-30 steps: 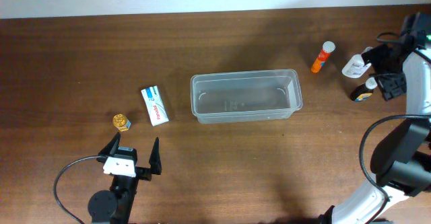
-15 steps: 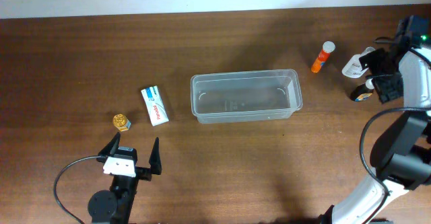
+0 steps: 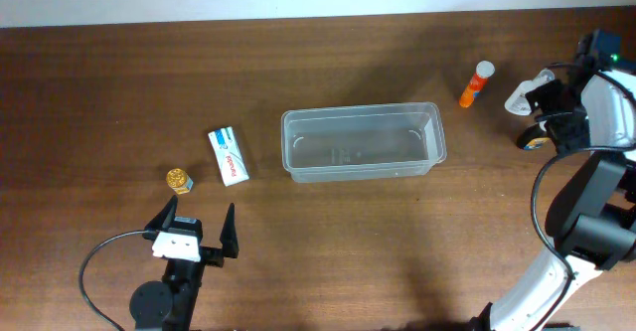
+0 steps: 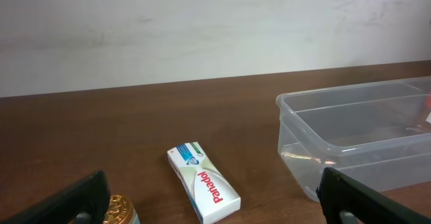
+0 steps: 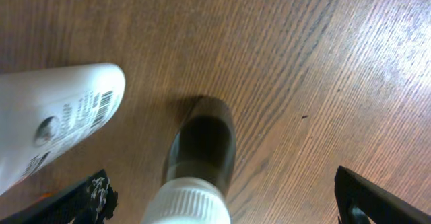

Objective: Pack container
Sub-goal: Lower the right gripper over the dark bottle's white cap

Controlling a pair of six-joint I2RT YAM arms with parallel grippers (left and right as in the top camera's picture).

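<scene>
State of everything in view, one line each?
container: upright, open-topped, empty.
Panadol box: closed, lying flat.
gold-lidded jar: upright, lid on.
orange tube: white cap on.
white bottle: upright.
dark bottle: capped, not held.
left gripper: open, empty.
right gripper: open, empty, over the dark bottle.

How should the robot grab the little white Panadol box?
Probably from straight above, pinching its two long sides. The box lies flat on the table, so the narrow width fits between fingers, and both sides are free. The left hand, open, is nearest.
</scene>
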